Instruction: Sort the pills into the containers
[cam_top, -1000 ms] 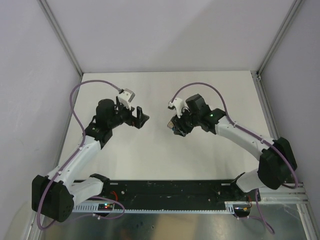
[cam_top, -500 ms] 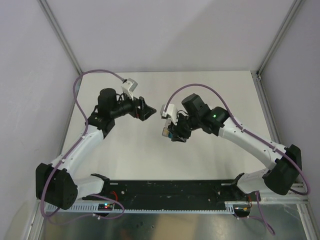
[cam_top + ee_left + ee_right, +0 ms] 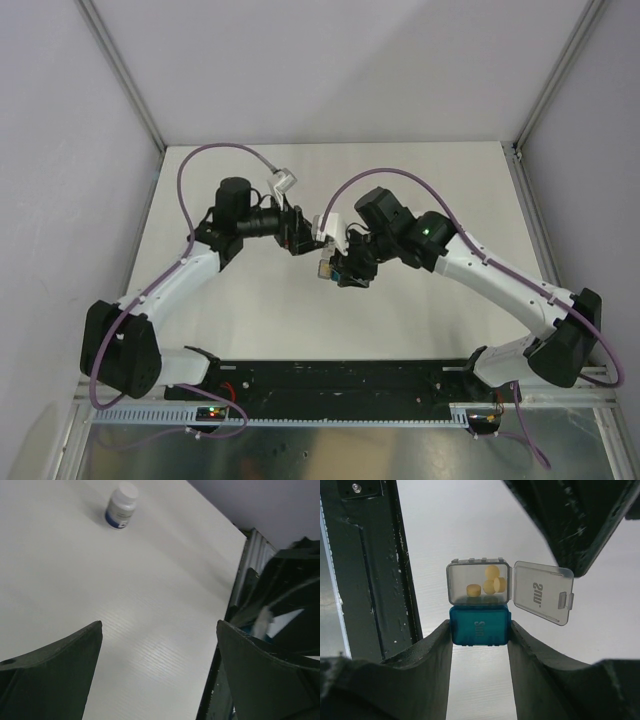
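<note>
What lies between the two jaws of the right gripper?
The teal-blue compartment, clamped by both jaws; the open grey compartment with yellow pills sticks out beyond them. The right wrist view shows this.

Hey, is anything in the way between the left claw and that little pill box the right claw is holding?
Nothing visible does. The open left claw hangs close beside the pill box, which the right claw grips by its teal half. The white bottle stands well away on the table.
</note>
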### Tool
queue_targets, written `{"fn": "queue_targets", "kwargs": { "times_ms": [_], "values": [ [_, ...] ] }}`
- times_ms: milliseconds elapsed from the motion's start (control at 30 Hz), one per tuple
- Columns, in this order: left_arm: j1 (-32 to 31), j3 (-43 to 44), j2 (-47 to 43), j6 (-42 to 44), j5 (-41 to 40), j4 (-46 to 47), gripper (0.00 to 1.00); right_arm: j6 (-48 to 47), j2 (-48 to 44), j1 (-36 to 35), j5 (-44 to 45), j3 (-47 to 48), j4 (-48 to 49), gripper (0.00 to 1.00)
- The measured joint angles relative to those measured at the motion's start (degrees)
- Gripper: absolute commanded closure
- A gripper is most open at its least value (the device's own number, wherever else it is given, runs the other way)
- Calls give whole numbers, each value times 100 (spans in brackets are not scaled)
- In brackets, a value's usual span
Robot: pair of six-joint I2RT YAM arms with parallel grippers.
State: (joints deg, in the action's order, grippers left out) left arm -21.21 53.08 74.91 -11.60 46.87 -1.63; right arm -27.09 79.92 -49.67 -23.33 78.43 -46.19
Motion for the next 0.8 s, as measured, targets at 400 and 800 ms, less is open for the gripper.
{"fn": "queue_targets", "kwargs": {
  "times_ms": [400, 800],
  "values": [
    [-295, -2, -4, 4, 640, 9, 2, 0, 144, -2, 37, 4, -72, 93],
    [-503, -179, -83, 214, 798, -177, 2, 4, 157, 17, 212, 4, -72, 95]
  ]
}}
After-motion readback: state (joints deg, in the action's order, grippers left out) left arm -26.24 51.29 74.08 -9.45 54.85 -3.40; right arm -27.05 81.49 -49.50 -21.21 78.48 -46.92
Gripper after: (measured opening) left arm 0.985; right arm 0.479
